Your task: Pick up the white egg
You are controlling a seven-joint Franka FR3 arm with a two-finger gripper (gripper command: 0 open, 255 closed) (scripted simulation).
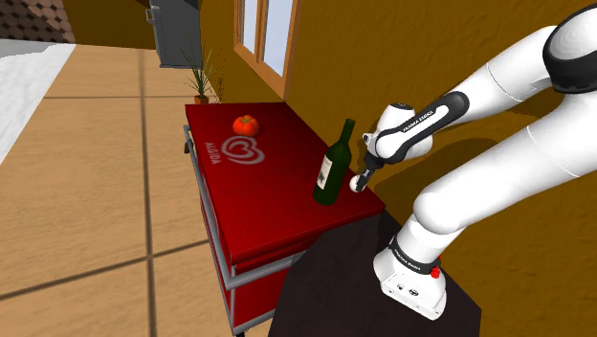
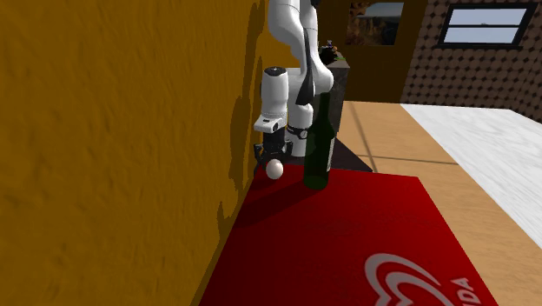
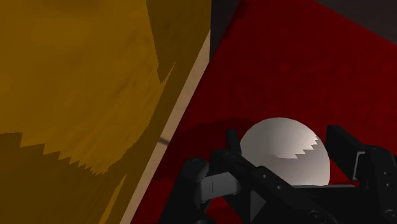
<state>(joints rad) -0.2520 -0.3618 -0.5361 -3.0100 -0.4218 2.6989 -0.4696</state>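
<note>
Egg [image 2: 275, 169]: second exterior view's centre; likely light, slippery, fragile.
Hold: across its broad middle, gently.
Tool [image 3: 283, 145]: at Egg; closure cannot be told.

Egg [image 2: 275, 169]: plain white, grey where shaded. Gripper [image 3: 283, 143]: black, with a light grey part on the finger. Arm [image 1: 478, 182]: white with dark joints, and a red button [image 1: 435, 272] on the base. Table [image 1: 277, 206]: bright red top, grey frame, white heart logo [image 1: 239, 149] with white lettering. Bottle [image 1: 332, 168]: dark green, white label. Tomato [image 1: 246, 124], at 11 o'clock from the bottle in the shoulder view: orange-red. Wall [image 2: 104, 130]: mottled ochre. Floor [image 1: 86, 191]: tan, dark seams. Stand [image 1: 335, 287]: near-black.
</note>
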